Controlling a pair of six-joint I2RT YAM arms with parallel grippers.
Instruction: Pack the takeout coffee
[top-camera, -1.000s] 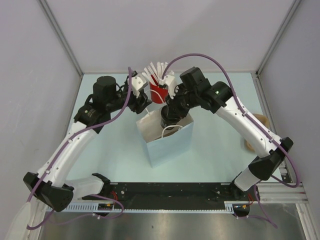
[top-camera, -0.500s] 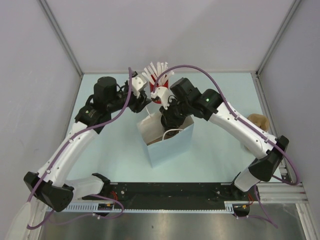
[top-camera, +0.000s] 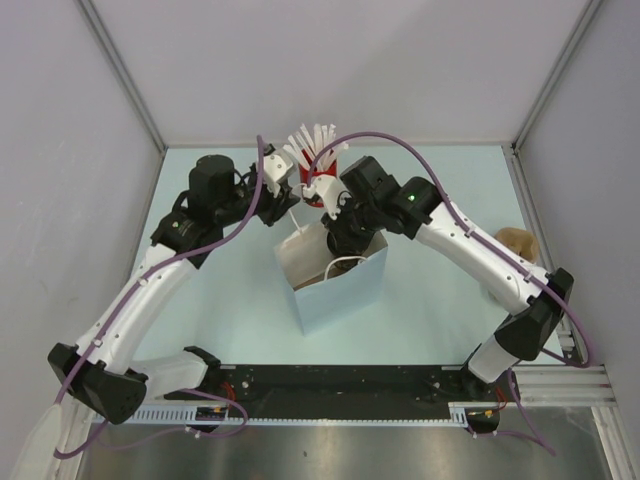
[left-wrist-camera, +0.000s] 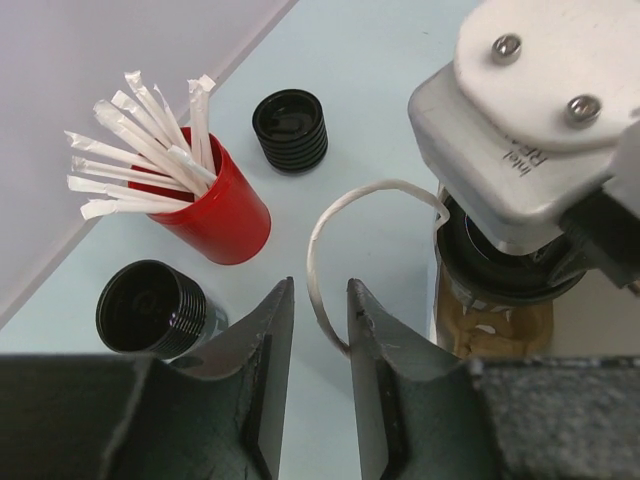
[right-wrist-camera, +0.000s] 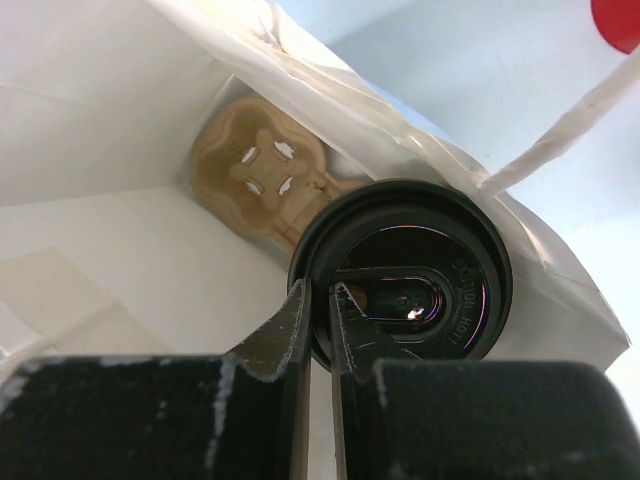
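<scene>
The takeout coffee (right-wrist-camera: 430, 300), a black cup with a black lid, hangs in the mouth of the white paper bag (top-camera: 335, 288). My right gripper (right-wrist-camera: 320, 297) is shut on the left rim of its lid. Below it, a tan cardboard tray (right-wrist-camera: 262, 172) lies in the bottom of the bag. My left gripper (left-wrist-camera: 320, 305) sits just left of the bag, jaws narrowly apart. The bag's white handle loop (left-wrist-camera: 318, 262) runs between them and touches the right finger (left-wrist-camera: 372, 345). In the top view the left gripper (top-camera: 288, 207) and right gripper (top-camera: 333, 232) meet over the bag's far edge.
A red cup (left-wrist-camera: 220, 215) of white paper-wrapped sticks stands behind the bag. Two more black ribbed cups (left-wrist-camera: 290, 128) (left-wrist-camera: 150, 305) stand on the table near it. A tan cardboard piece (top-camera: 517, 241) lies at the table's right edge. Grey walls close in three sides.
The right arm has brought the coffee down into the bag's mouth. The left jaws have narrowed around the handle loop.
</scene>
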